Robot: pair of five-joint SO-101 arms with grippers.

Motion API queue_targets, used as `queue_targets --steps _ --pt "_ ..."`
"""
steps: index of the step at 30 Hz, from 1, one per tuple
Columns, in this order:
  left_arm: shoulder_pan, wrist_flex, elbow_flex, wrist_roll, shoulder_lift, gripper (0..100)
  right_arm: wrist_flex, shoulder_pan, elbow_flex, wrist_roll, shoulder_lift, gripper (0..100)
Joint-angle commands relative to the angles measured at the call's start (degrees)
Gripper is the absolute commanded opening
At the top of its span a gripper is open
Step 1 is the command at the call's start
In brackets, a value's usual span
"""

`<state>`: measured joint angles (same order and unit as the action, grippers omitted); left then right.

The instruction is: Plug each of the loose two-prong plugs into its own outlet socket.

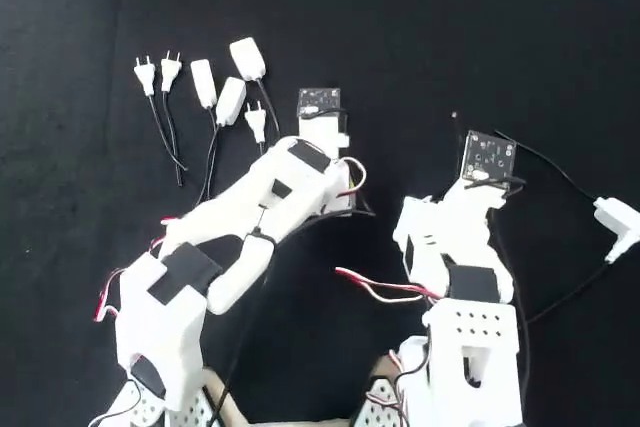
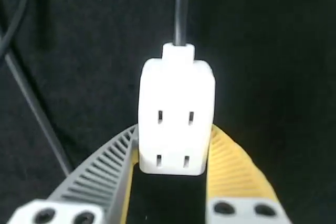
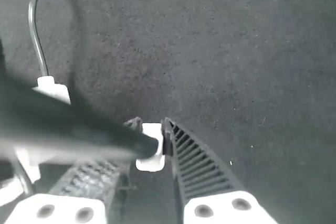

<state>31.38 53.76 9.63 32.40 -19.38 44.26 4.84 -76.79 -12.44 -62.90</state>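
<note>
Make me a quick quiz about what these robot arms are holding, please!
1. True or false: the left end effector grips a white socket block.
2. What colour is the table cover? A black, B red, C green.
3. Fill in: the right end effector pinches a small ___ plug.
Key: 1 true; 2 A; 3 white.

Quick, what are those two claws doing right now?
Left gripper: closed on a white socket.
Right gripper: closed on a small white piece, probably a plug.
</note>
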Motion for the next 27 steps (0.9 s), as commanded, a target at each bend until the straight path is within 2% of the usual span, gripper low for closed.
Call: queue_targets --steps 1,4,6,14,17,21,25,27 --pt "1.01 4.57 -2.59 0.44 1.14 12 -1.23 0.62 3.38 -0.7 -1.01 1.2" --pt "0.57 8.7 -5.05 0.62 1.14 27 -1.23 0.62 3.38 -0.7 -1.01 1.2" --pt "0.31 11.34 -6.55 1.49 1.05 31 -1.23 0.62 3.38 -0.7 -1.01 1.2" --pt "-0.57 17.05 -10.51 1.32 1.14 31 -1.23 0.53 3.38 -0.7 -1.01 1.2" --pt "-0.57 21.71 -12.97 1.14 2.46 31 -1.23 -0.26 3.21 -0.7 -1.01 1.2" --pt "-0.84 28.04 -13.67 -2.99 9.85 31 -1.23 -4.22 2.77 -0.7 -1.01 1.2" --pt "-6.2 28.22 -8.48 -3.34 19.78 31 -2.73 -5.89 2.33 -0.7 -1.01 1.2" --pt "-9.19 28.4 -5.23 -6.07 25.67 31 -6.42 -7.12 0.4 -0.53 -1.01 1.2"
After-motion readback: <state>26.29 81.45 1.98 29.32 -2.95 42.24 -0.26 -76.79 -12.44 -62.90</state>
